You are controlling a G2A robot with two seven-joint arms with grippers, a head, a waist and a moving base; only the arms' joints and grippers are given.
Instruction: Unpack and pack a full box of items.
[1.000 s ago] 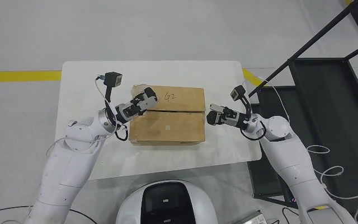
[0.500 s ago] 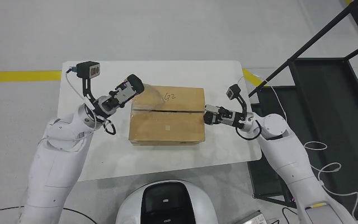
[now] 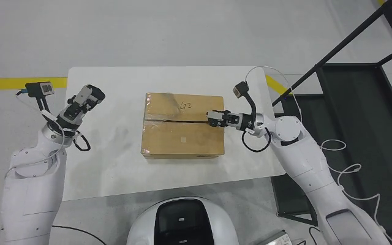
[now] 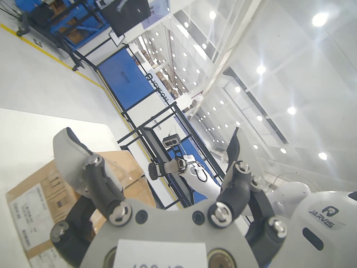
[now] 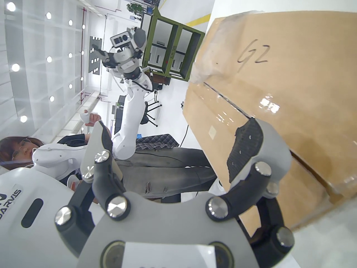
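- Top view: the box (image 3: pixel 182 125), closed brown cardboard with a handwritten mark on its lid, sits in the middle of the white table (image 3: pixel 245 165), its long sides parallel to the front edge.
- The right gripper (image 3: pixel 211 117) is over the box's right end, on the line of the centre seam. The left gripper (image 3: pixel 94 94) is over the table's left part, well apart from the box. From this height I cannot tell how either pair of jaws stands.
- Left wrist view: the left gripper's (image 4: pixel 150 140) jaws are spread wide and hold nothing. The fingers are pale shells with dark ribbed pads on black links. Behind them lie a box corner with a printed label (image 4: pixel 25 210) and a rounded table corner.
- Right wrist view: the right gripper's (image 5: pixel 173 138) jaws are also wide and empty. One dimpled black pad (image 5: pixel 244 146) is above the lid beside the seam, but whether it touches the lid cannot be told.
- This view also shows glossy clear tape (image 5: pixel 212 65) along the seam, crumpled and cloudy at the far end.
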